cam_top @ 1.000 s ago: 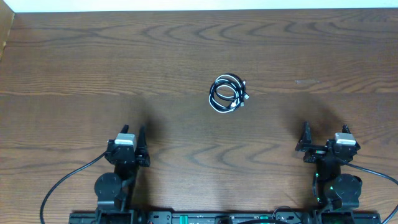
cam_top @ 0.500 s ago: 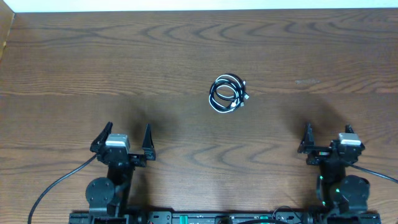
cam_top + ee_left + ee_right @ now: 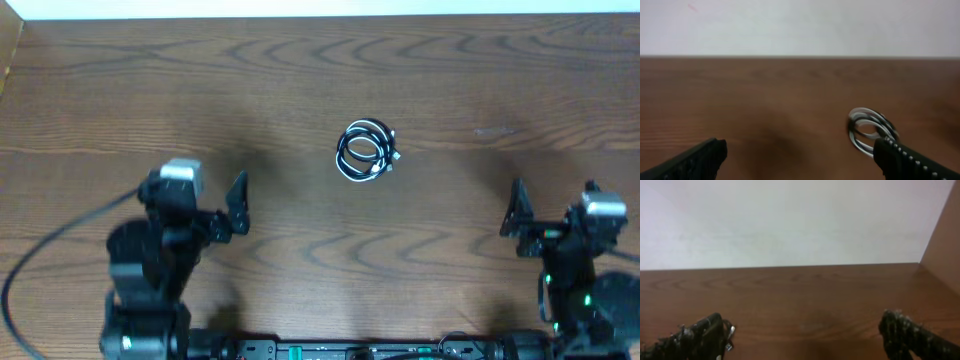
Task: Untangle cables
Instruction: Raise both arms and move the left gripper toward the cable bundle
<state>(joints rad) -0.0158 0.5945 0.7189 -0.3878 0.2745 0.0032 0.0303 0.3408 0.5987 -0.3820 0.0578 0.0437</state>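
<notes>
Left arm (image 3: 150, 275), right arm (image 3: 590, 300): black, rounded joints. Silver-grey cap (image 3: 181, 172) atop each wrist. Green light (image 3: 585, 298) on right. Left gripper (image 3: 800, 155) black, ridged.

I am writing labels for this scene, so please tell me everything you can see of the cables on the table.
The cables are thin cords, black ones and a white one, wound together into one small round coil of several overlapping loops. They look like smooth plastic-coated wire. Small light plug ends show at the right edge of the coil. The bundle lies flat on the dark wooden table, a little right of its middle, not yet untangled. Only the table touches it.
</notes>
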